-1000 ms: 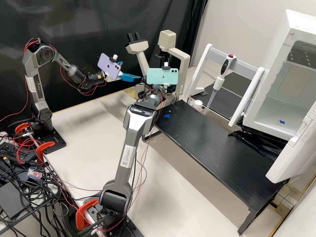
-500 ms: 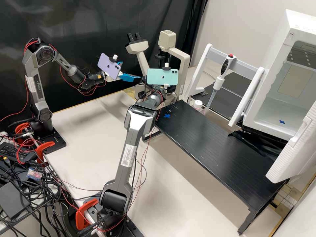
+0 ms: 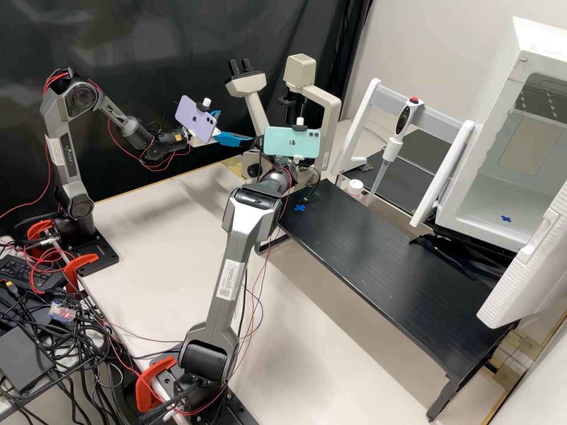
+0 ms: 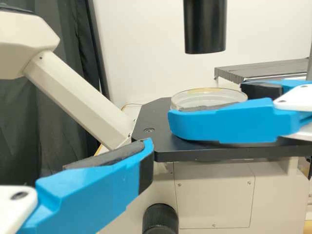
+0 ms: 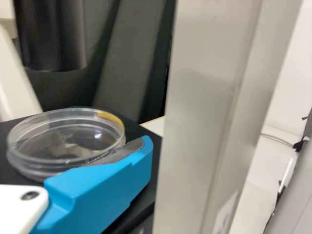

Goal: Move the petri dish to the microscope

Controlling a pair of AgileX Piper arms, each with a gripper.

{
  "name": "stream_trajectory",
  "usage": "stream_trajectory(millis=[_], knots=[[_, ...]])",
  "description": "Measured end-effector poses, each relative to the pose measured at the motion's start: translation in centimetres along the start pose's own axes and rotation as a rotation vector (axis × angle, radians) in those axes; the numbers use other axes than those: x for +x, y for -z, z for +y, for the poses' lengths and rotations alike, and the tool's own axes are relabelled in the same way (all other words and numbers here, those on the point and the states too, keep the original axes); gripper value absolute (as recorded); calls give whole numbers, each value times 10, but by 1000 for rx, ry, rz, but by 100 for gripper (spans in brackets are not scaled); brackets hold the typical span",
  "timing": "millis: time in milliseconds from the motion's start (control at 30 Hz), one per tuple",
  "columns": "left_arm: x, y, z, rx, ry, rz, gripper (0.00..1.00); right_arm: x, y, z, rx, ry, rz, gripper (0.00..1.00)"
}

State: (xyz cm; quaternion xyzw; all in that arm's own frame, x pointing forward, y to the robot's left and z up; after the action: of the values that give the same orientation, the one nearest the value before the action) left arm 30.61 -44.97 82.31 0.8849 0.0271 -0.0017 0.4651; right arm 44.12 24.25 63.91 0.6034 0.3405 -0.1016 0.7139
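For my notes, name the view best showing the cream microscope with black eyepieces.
The high view: the microscope runs from eyepieces to lamp housing, partly behind an arm. The left wrist view shows stage and tube; the right, stage and black cylinder.

1 clear petri dish (image 4: 209,97) at the black stage (image 4: 156,117), below 1 black cylinder (image 4: 204,27)

Pale tabletop (image 3: 147,236): carried one raised black tabletop (image 3: 384,265) on legs. Raised black tabletop: bore one blue tape cross (image 3: 299,208) near one end. Microscope stage (image 4: 156,114), black, flat: bore one clear petri dish (image 5: 58,141), round.
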Motion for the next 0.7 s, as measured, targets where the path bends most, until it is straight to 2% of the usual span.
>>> stream_trajectory(millis=[367, 433, 500, 533, 600, 700], knots=[[0, 0, 0, 0, 0, 0, 100, -71, 22, 0, 2, 20, 91, 100], [0, 0, 0, 0, 0, 0, 100, -86, 20, -6, 6, 16, 111, 100], [0, 0, 0, 0, 0, 0, 100, -111, 17, -12, -21, -4, 156, 100], [0, 0, 0, 0, 0, 0, 100, -125, 18, -11, -46, -33, 189, 100], [0, 0, 0, 0, 0, 0, 100, -141, 17, -12, -67, -60, 216, 100], [0, 0, 0, 0, 0, 0, 100, -176, 10, -13, -98, -154, 285, 100]])
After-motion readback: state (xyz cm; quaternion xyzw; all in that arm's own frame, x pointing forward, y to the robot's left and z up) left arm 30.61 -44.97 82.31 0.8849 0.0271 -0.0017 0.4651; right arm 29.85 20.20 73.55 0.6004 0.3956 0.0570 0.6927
